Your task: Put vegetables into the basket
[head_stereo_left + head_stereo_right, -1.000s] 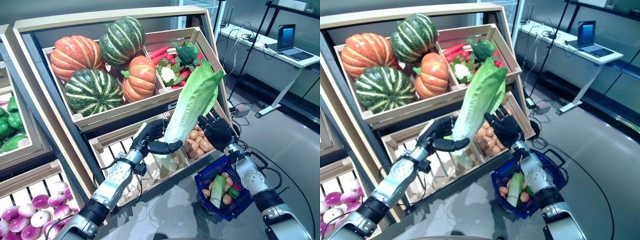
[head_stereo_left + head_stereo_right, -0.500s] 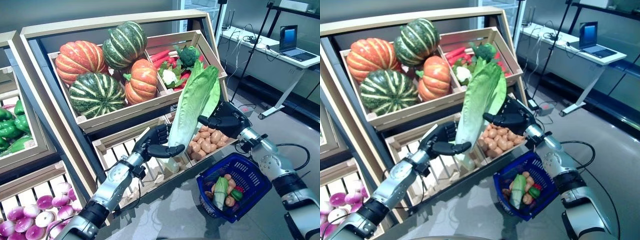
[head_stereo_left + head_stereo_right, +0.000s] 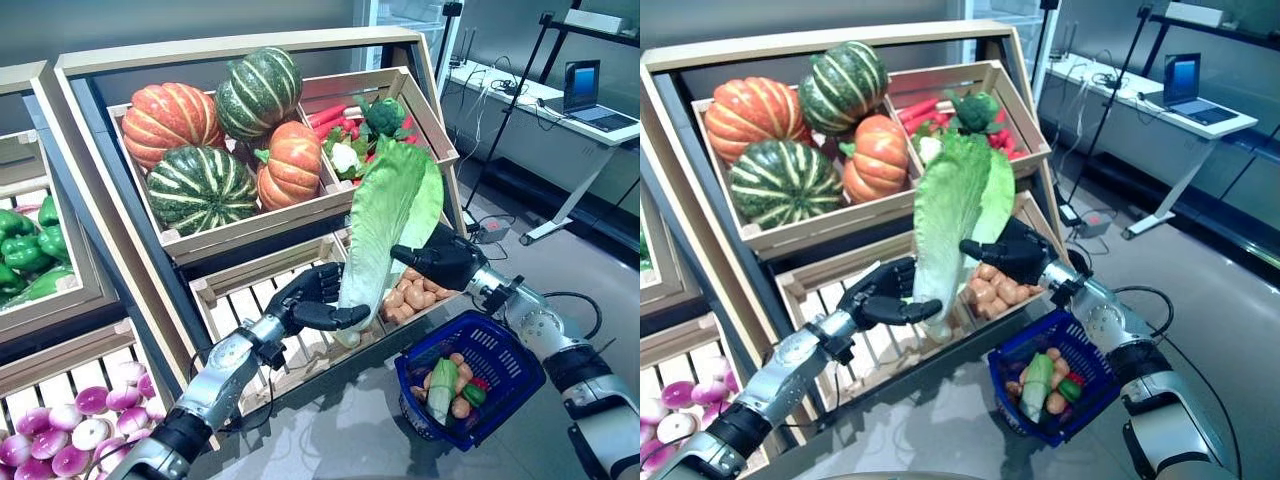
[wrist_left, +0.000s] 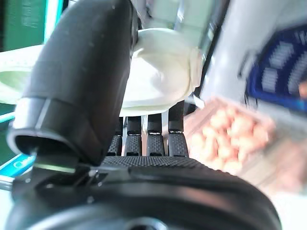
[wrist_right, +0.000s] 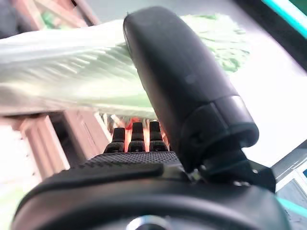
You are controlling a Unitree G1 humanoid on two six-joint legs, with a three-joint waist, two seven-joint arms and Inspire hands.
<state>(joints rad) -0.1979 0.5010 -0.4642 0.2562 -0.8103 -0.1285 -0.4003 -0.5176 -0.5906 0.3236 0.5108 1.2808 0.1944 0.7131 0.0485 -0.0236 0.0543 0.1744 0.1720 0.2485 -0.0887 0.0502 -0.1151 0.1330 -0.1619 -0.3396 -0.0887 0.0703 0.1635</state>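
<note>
Left hand (image 3: pixel 312 298) curled round the pale stalk end of a long lettuce (image 3: pixel 388 225), thumb across the front, fingers behind. The left wrist view shows the white stem base pinched between thumb and fingers. Right hand (image 3: pixel 440 262) is open around the same lettuce at mid-leaf, thumb in front; fingers behind the leaf are mostly hidden, but its wrist view shows the thumb laid over the leaf with fingertips beyond it.

The lettuce stands nearly upright, held in the air in front of the wooden stand (image 3: pixel 95 130), its top overlapping the rim of the upper right crate (image 3: pixel 425 110). Open floor (image 3: pixel 590 260) to the right of the stand.

Blue basket (image 3: pixel 505 355) sits below the right forearm, low and right of the lettuce; what it rests on cannot be made out. In it: a pale green long vegetable (image 3: pixel 439 387), small potatoes, a bit of green and red.

Upper left crate holds pumpkins (image 3: pixel 175 115), orange and striped green. Upper right crate holds mixed vegetables with broccoli (image 3: pixel 384 116). Lower right crate holds potatoes (image 3: pixel 408 295), partly hidden by the lettuce and the right hand. Lower slatted crate (image 3: pixel 245 300) behind the left hand looks bare but for another pale long vegetable, mostly hidden behind the held lettuce. Green peppers (image 3: pixel 25 245) and red onions (image 3: pixel 65 445) cut off at the left edge.
</note>
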